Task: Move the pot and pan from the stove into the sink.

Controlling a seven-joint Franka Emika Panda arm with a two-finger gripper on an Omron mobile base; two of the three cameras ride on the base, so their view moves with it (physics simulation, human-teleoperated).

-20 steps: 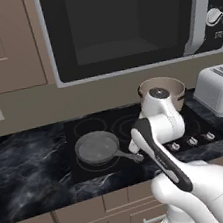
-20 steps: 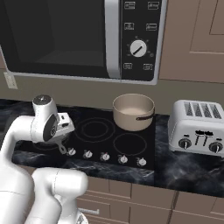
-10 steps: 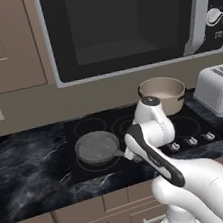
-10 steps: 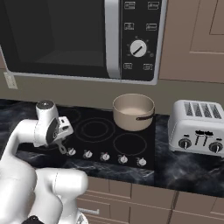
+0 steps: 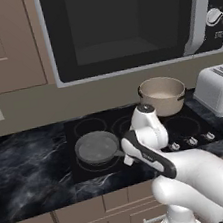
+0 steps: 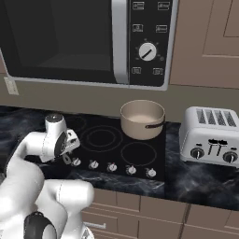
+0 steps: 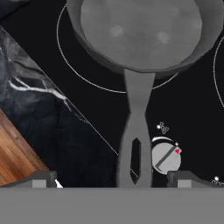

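Change vs. earlier frames: arm swung lower and left in left base view, wrist now over pan handle. Claw (image 7: pixel 111 181) spread wide, holding nothing; fingertips (image 7: pixel 41 179) straddle pan handle (image 7: pixel 136 131), no contact seen. Judgement: pre-grasp on handle; nothing moved to sink yet.

Pan (image 5: pixel 97 148) on front-left burner of stove (image 5: pixel 101 127), centre-left of frame. Pot (image 6: pixel 142 118) on rear burner, centre of frame, untouched.

Hidden: claw masked by wrist in base views; pan behind arm in right base view; handle end cut off at bottom of hand view.
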